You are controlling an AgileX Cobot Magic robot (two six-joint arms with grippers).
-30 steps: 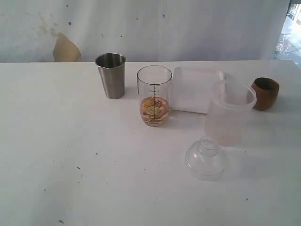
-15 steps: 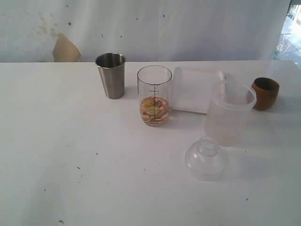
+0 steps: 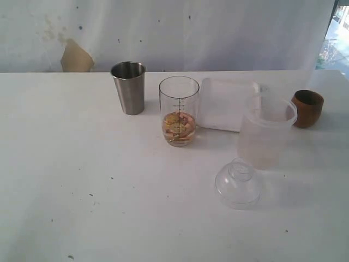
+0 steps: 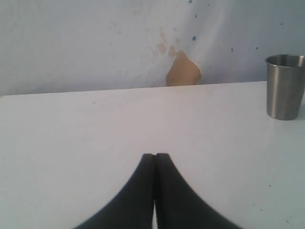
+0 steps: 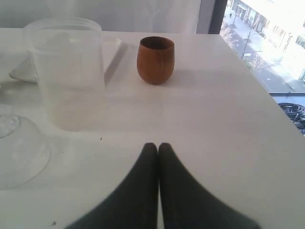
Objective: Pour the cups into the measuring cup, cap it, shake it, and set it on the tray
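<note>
From the exterior view we are looking across the white table, and neither arm is showing here. The measuring cup is standing upright near the middle, uncapped, with yellowish and pinkish pieces lying in its lower part. The steel tumbler is standing upright to its left. The tray is lying just to the right of the measuring cup, with nothing on the part we can see. A frosted container is standing in front of the tray's right end, and the wooden cup is sitting upright beyond it, near the table's right edge. A clear dome lid is resting on the table, nearer the camera.

In the left wrist view, the left gripper is hovering over bare table with its jaws pressed together on nothing. The steel tumbler is standing well apart from it.

In the right wrist view, the right gripper is likewise pressed together and empty, pointing toward the wooden cup, which is standing beside the frosted container.

We are judging that something is already in the measuring cup, but we cannot tell whether either cup is emptied. Capping, shaking and setting it on the tray are all remaining.
</note>
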